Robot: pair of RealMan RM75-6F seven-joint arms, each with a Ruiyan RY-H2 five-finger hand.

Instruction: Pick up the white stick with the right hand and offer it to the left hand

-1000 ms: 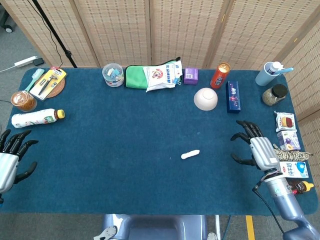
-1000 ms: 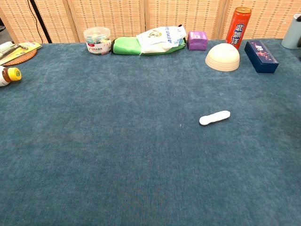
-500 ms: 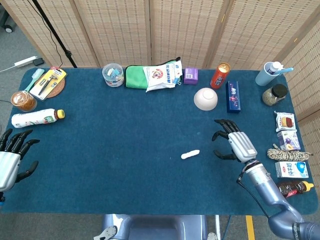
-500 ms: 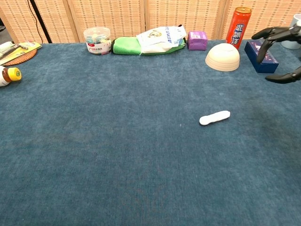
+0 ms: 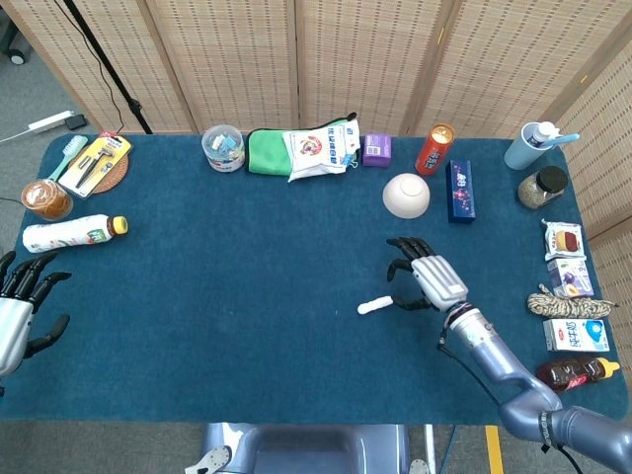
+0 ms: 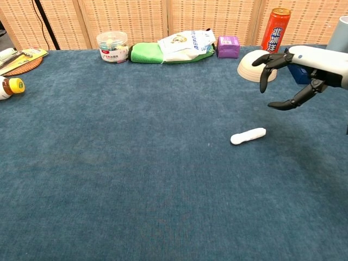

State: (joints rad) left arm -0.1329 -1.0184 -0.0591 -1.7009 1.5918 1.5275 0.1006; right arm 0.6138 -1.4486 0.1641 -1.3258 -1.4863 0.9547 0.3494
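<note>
The white stick (image 5: pixel 375 305) lies flat on the blue tablecloth, right of centre; the chest view shows the stick (image 6: pixel 248 135) too. My right hand (image 5: pixel 426 279) hovers just right of it and above, fingers spread and curved, holding nothing; in the chest view this hand (image 6: pixel 296 68) is up and to the right of the stick. My left hand (image 5: pixel 18 311) is at the table's left edge, fingers apart and empty. It does not appear in the chest view.
Along the far edge stand a plastic tub (image 5: pixel 223 147), a green pouch (image 5: pixel 269 151), a purple box (image 5: pixel 376 149), a red can (image 5: pixel 434 148), a white bowl (image 5: pixel 406 195) and a dark blue box (image 5: pixel 459 191). A bottle (image 5: pixel 71 233) lies at left. Packets (image 5: pixel 568 272) crowd the right edge.
My right hand has travelled left from the table's right edge to just beside the white stick. The stick and the left hand have barely moved.
</note>
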